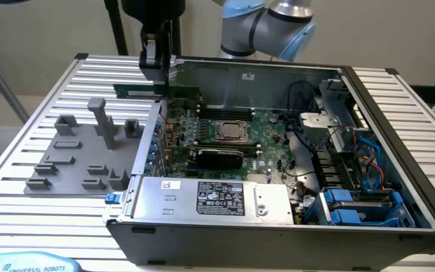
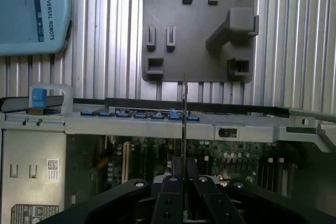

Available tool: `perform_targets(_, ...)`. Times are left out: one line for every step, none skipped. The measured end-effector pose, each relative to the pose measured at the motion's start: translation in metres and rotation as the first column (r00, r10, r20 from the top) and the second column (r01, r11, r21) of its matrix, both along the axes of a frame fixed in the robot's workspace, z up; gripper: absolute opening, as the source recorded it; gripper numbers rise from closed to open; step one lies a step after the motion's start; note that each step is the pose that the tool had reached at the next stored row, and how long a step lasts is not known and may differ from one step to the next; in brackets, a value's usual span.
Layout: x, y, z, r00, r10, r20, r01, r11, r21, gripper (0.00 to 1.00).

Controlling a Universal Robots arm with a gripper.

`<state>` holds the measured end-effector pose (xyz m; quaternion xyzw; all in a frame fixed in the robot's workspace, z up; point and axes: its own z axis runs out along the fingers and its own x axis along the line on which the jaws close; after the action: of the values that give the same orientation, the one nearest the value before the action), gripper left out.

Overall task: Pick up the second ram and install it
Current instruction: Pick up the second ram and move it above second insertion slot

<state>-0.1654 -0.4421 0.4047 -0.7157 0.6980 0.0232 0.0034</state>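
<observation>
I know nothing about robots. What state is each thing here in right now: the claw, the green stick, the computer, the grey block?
Gripper: shut on the memory stick.
Memory stick: in the air, held level over the case's side wall, not in any slot.
Computer case: lying flat, cover off, insides exposed.
Grey holder: sitting flat beside the case.

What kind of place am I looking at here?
Likely a robotics lab bench for computer assembly: an open computer case sits on a slatted metal table, beside a grey fixture plate, and the robot's gripper holds a RAM stick.
</observation>
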Motion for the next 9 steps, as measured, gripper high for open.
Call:
perform_targets(0.005, 0.0000, -0.0001, 1.0000, 0.000, 0.0000, 0.000, 1.0000, 0.0001, 0.13)
perform_targets(0.009, 0.0001, -0.0002, 1.0000, 0.000, 0.0000, 0.000, 1.0000, 0.0000, 0.13)
perform_targets(0.014, 0.0001, -0.0004, 1.0000, 0.000, 0.0000, 0.000, 1.0000, 0.0000, 0.13)
perform_targets(0.018, 0.0001, -0.0005, 1.0000, 0.000, 0.0000, 0.000, 1.0000, 0.0000, 0.13)
perform_targets(0.022, 0.0002, -0.0008, 1.0000, 0.000, 0.0000, 0.000, 1.0000, 0.0000, 0.13)
perform_targets(0.027, 0.0003, -0.0012, 1.0000, 0.000, 0.0000, 0.000, 1.0000, 0.0001, 0.13)
perform_targets(0.032, 0.0006, -0.0019, 1.0000, 0.000, 0.0000, 0.000, 1.0000, 0.0001, 0.13)
perform_targets(0.036, 0.0009, -0.0028, 1.0000, 0.000, 0.0000, 0.000, 1.0000, 0.0001, 0.13)
perform_targets(0.041, 0.0013, -0.0038, 1.0000, 0.000, -0.0001, 0.000, 1.0000, 0.0001, 0.13)
